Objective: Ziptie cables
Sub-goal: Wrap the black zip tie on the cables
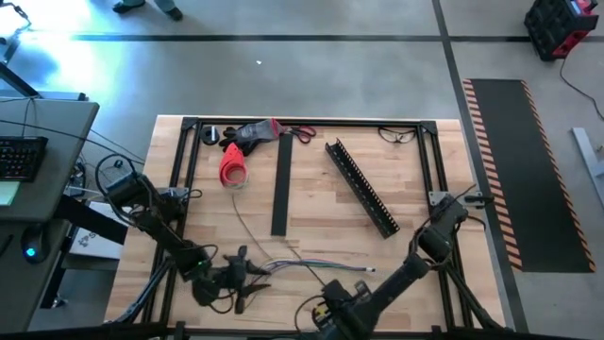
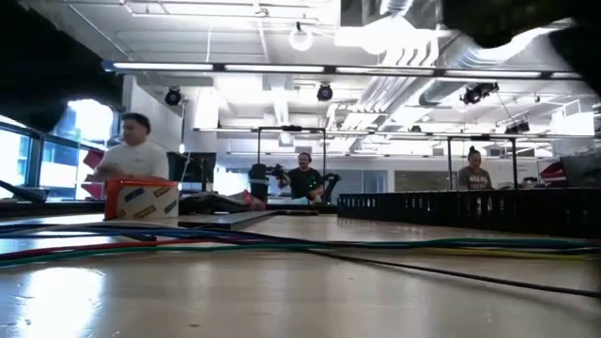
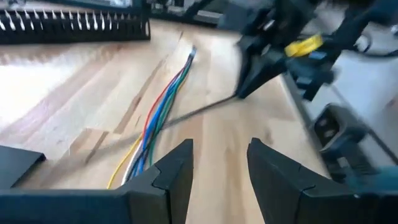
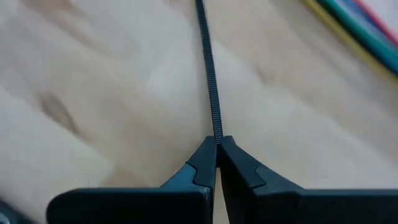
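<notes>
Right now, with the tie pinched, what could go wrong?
1. The right pincer grips only the tip of the zip tie; it may slip out.
2. The cables lie loose and splayed on the table; strays could escape the loop.
3. The open left pincer holds nothing steady.

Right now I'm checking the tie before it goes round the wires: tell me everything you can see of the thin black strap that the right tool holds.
The thin black ribbed plastic zip-tie strap is a narrow, flexible strip with fine cross teeth along its length. One end is pinched between the shut fingertips of the right tool; from there it runs straight out, low over the pale wooden tabletop. Its far end leaves the right wrist view, so no head shows. The coloured wires cross it further along.
</notes>
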